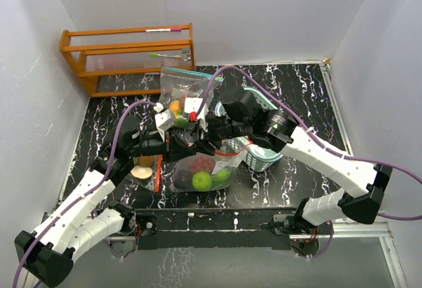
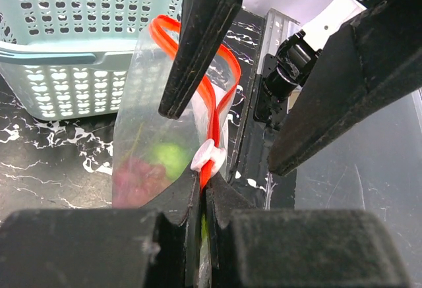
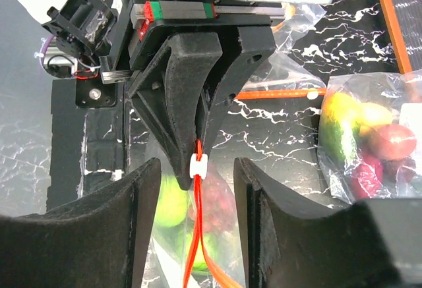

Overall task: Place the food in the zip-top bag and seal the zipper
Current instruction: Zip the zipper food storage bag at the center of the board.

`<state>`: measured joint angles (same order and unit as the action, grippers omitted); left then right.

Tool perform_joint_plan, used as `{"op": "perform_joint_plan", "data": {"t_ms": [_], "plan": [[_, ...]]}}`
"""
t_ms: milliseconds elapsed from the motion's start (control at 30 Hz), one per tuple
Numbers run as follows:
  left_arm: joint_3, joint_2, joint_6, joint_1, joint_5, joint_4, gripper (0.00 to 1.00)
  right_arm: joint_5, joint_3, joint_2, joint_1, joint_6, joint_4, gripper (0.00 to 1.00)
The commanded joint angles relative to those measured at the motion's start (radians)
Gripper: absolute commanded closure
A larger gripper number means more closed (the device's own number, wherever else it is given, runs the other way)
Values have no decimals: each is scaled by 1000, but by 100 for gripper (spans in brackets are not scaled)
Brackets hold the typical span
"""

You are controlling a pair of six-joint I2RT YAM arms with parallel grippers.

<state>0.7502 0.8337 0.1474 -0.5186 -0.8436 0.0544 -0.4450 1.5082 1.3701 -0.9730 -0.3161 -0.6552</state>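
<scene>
From above, the zip-top bag [image 1: 206, 169] with the red zipper lies mid-table just beside the teal lattice basket [image 1: 262, 158], with food inside it: a green fruit [image 1: 202, 180] and dark red pieces [image 1: 201, 163]. The left wrist view shows the left gripper [image 2: 201, 192] clamped tight on the bag's zipper strip, right beside the white slider [image 2: 208, 156]. In the right wrist view the right gripper [image 3: 198, 176] stands part open – its fingers either side of the slider, touching nothing.

Light falls bright and even from above the table [image 1: 310, 97]. The white walls [image 1: 264, 11] around it are nearly washed out, and shadows on it lie soft beneath my arms. In both wrist views my jaws, nearest the lens, are dark and blurred, while the zip-top bag [image 3: 217, 229] above the table looks fairly sharp.
</scene>
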Motion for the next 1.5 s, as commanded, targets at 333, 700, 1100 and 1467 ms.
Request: {"op": "perform_joint_plan", "data": {"t_ms": [333,700,1100,1467], "plan": [[43,-33,-15,3,-36,1,100,-91,56,44,2,-3,11,55],[51,-44,-19,3,-36,13,100,-61,70,60,3,-6,-12,79],[105,-72,-60,3,2,94,100,-20,79,70,2,6,-62,92],[187,-102,-115,3,81,196,100,15,-16,-20,3,34,-67,92]]}}
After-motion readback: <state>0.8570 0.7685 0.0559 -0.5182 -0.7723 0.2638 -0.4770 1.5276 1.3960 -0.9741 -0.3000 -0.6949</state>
